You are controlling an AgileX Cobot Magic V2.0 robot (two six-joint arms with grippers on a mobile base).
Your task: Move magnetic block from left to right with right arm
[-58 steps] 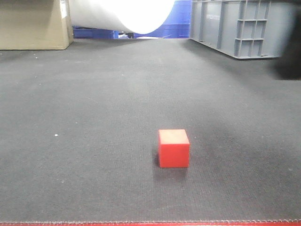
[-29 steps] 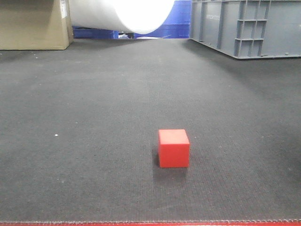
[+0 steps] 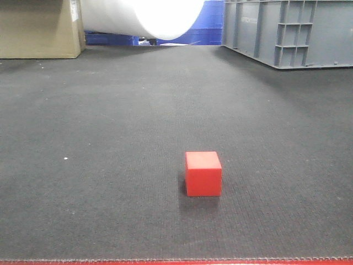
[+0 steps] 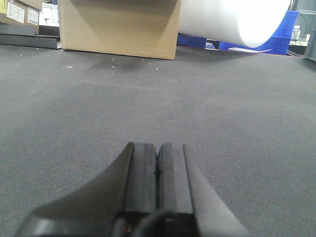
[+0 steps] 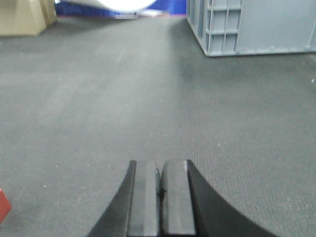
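The magnetic block (image 3: pixel 203 173), a small bright-red cube, rests flat on the dark mat near the front edge, slightly right of centre in the front view. A red corner of the magnetic block (image 5: pixel 3 203) shows at the far left edge of the right wrist view. My right gripper (image 5: pixel 160 167) is shut with nothing between its pads, well above the mat and to the right of the block. My left gripper (image 4: pixel 157 148) is also shut and empty over bare mat. Neither arm shows in the front view.
A grey plastic crate (image 3: pixel 287 30) stands at the back right, also seen as the crate (image 5: pixel 247 24). A cardboard box (image 3: pixel 38 27) stands at the back left. A big white roll (image 3: pixel 143 16) lies between them before blue bins (image 3: pixel 212 25). A red edge strip (image 3: pixel 176 262) borders the mat in front.
A dark blurred shape at the right edge of the front view one second ago has left the frame. The block has stayed in place.
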